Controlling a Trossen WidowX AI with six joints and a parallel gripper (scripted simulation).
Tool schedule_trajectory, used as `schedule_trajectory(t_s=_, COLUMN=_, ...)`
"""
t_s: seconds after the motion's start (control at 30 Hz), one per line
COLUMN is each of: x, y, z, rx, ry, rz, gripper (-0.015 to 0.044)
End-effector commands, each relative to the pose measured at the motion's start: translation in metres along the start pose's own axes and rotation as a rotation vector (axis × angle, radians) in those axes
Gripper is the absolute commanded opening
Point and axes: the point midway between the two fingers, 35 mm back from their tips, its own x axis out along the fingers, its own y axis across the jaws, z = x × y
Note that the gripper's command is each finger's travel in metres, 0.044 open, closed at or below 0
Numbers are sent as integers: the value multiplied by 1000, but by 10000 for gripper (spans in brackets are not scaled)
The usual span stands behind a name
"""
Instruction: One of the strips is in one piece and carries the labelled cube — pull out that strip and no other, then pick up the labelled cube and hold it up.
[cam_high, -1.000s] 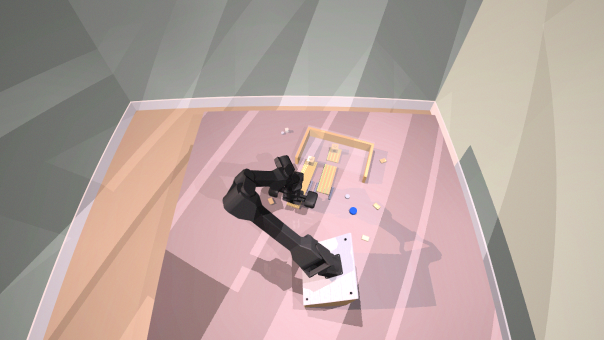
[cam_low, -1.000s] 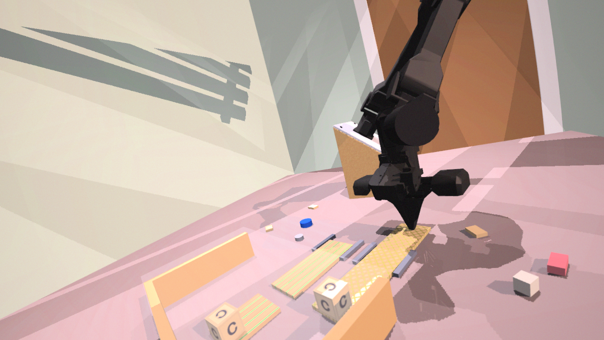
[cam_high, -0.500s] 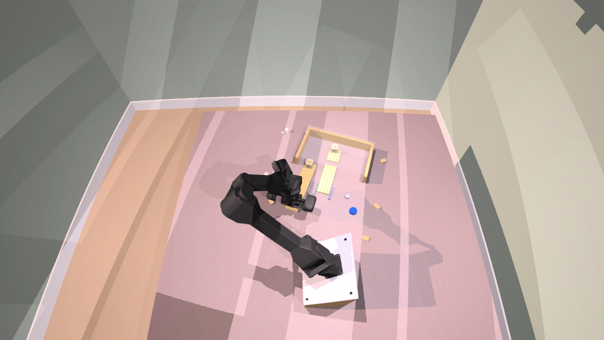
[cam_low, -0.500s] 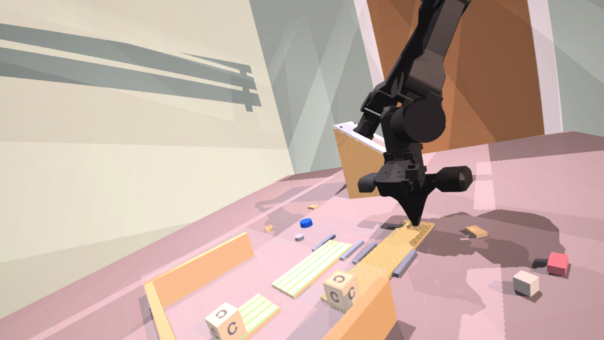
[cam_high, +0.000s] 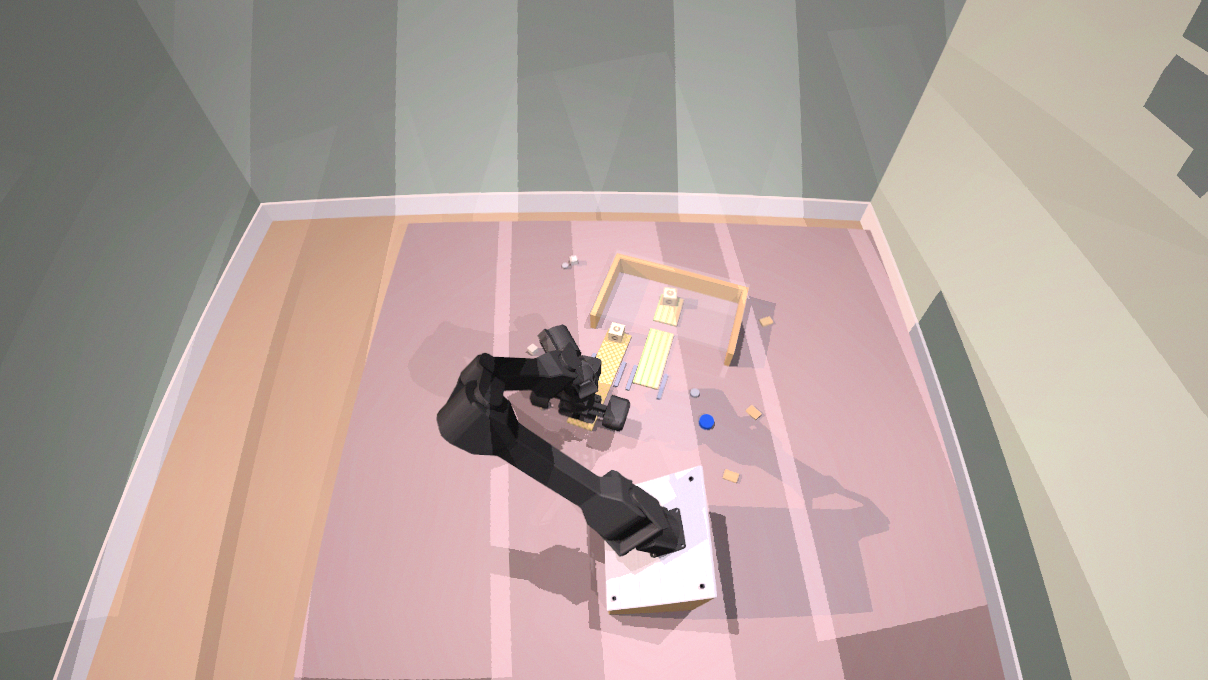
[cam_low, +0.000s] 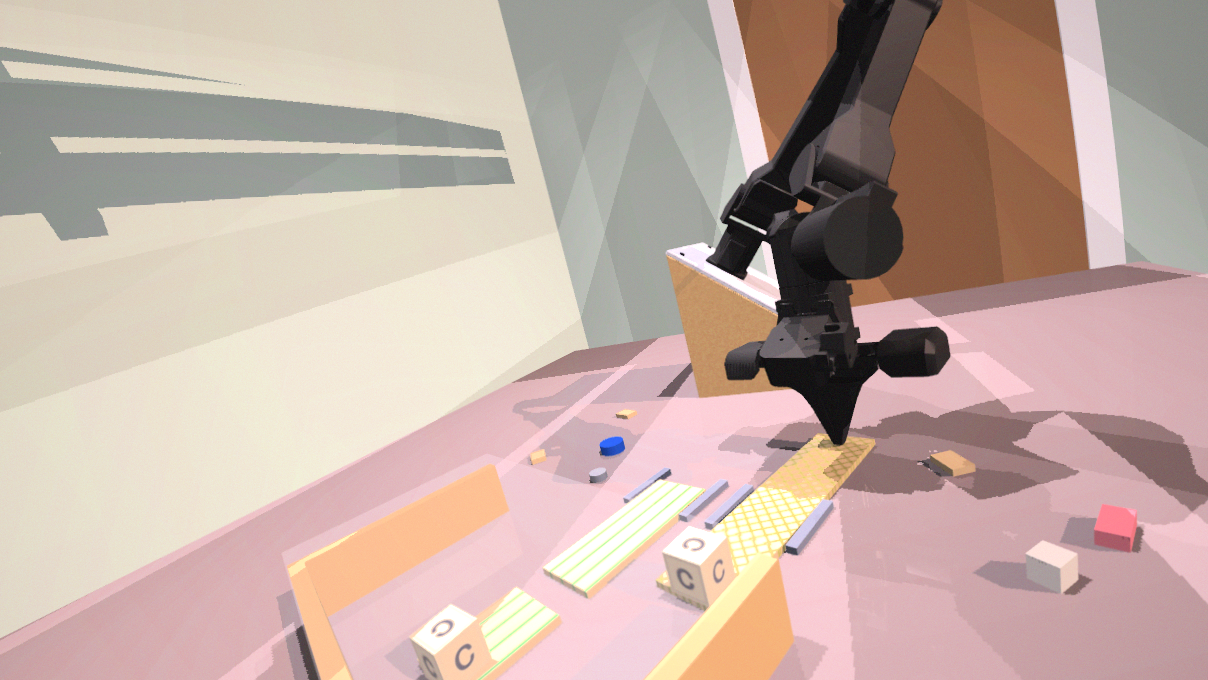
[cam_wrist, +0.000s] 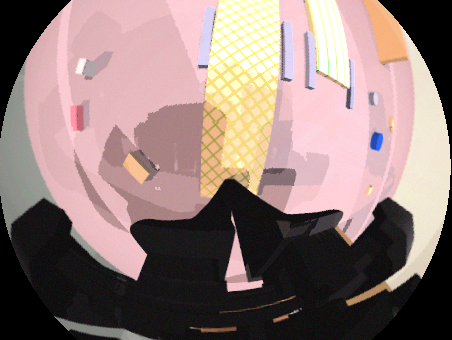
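A yellow cross-hatched strip (cam_high: 610, 359) (cam_low: 777, 506) (cam_wrist: 242, 64) lies in one piece between grey guide rails (cam_low: 809, 525) (cam_wrist: 286, 51). A cube labelled C (cam_high: 616, 330) (cam_low: 694, 567) stands on its far end, level with the open side of the orange fence (cam_high: 676, 274) (cam_low: 405, 532). My gripper (cam_high: 591, 413) (cam_low: 836, 439) (cam_wrist: 229, 183) is shut, pointing down with its tips on the strip's near end. A green-lined strip lies in two pieces: a long one (cam_high: 654, 358) (cam_low: 621, 536) (cam_wrist: 329, 33) and a short one (cam_high: 666, 313) (cam_low: 511, 625) carrying a second C cube (cam_high: 669, 295) (cam_low: 448, 646).
A blue disc (cam_high: 706, 420) (cam_low: 612, 445) (cam_wrist: 376, 140) and a grey disc (cam_high: 694, 392) (cam_low: 597, 474) lie right of the strips. A tan block (cam_low: 951, 462) (cam_wrist: 138, 166), a red cube (cam_low: 1115, 527) and a white cube (cam_low: 1051, 565) lie on the other side. The arm's white base (cam_high: 676, 506) stands nearer.
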Motion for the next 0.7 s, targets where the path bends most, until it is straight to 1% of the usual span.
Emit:
schedule_trajectory(t_s=0.0, x=7, y=-5, z=-17, rx=5, ry=39, rz=-15, gripper=0)
schedule_trajectory(t_s=0.67, x=7, y=-4, z=-36, rx=5, ry=40, rz=-15, gripper=0)
